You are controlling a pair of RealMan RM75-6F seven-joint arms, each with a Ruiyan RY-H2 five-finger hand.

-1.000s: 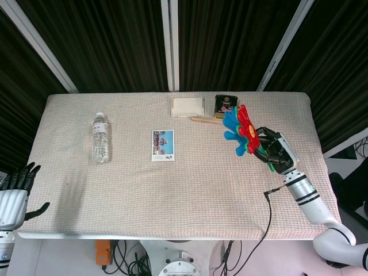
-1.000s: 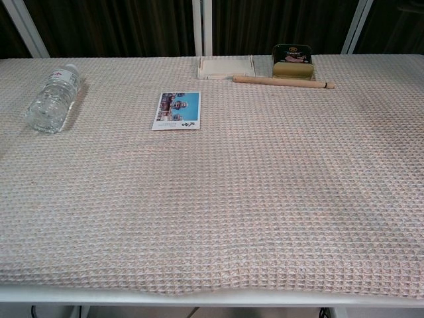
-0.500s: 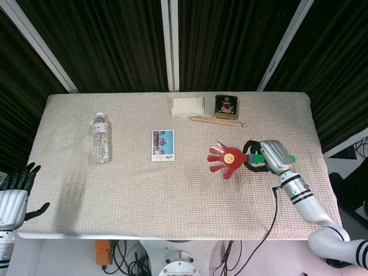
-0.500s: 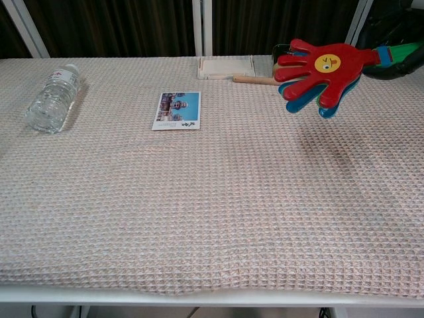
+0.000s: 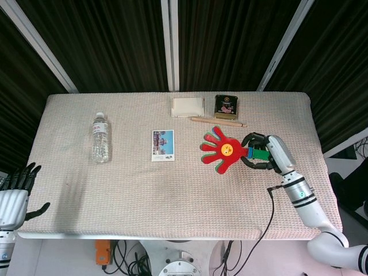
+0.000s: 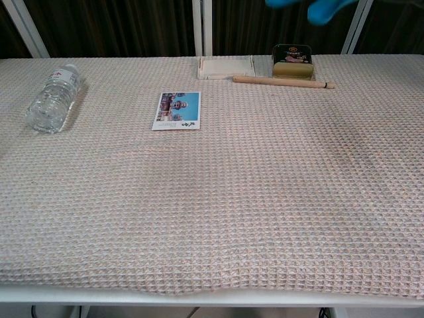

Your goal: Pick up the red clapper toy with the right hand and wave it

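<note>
**Clapper Held Aloft Near the Right Edge**

Though seen whole from the head view, barely caught from the chest view: only blurred blue bits of the red clapper toy (image 5: 223,149) at the top of that frame (image 6: 311,8), with neither hand visible there.

Off the front left corner of the table (image 5: 172,195), left hand (image 5: 14,192) waiting beside the edge, fingers spread and level, nothing in its grasp. Near the left edge, water bottle (image 5: 100,138) lying on its side, cap toward the back edge; closer and clearer from the chest view (image 6: 53,98). Toward the middle, photo card (image 5: 163,145) flat on the woven cloth, picture detail sharper from the chest view (image 6: 177,110). Along the back edge, cream tray (image 5: 187,107), then dark tin (image 5: 226,106), with wooden stick (image 5: 217,121) lying just in front of both and running rightward.

Right of centre, clapper toy raised above the cloth, red palm with a yellow face pointing left, green and blue layers peeking from beneath. Toward the right edge, right hand (image 5: 265,153) wrapped around the toy's green handle, fingers curled tight about it, forearm trailing off toward the front right corner.
</note>
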